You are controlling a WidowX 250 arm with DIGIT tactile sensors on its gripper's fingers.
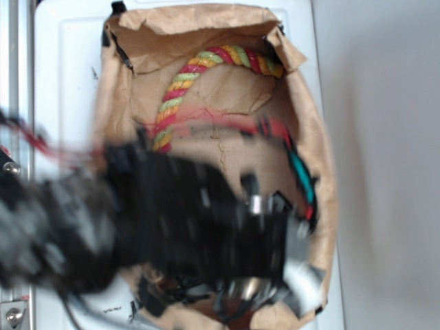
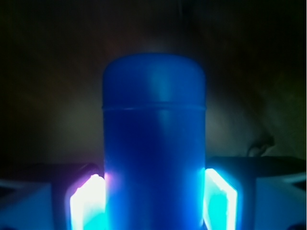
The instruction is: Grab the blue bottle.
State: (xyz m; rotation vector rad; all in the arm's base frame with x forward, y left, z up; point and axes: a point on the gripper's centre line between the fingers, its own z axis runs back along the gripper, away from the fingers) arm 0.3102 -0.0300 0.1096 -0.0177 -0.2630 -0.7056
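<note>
**Blue bottle sits between the jaws inside the paper bag**

A white surface (image 1: 69, 69) carries a crumpled brown paper bag (image 1: 323, 158), open at the top. The blurred black robot arm (image 1: 172, 220) reaches into the bag's lower half. A red, yellow and green rope toy (image 1: 199, 65) curves along the bag's far inner wall. In the wrist view, the blue bottle (image 2: 154, 143) stands between the gripper (image 2: 154, 201) jaws, both glowing pads pressed against its sides, clamping it.
</note>
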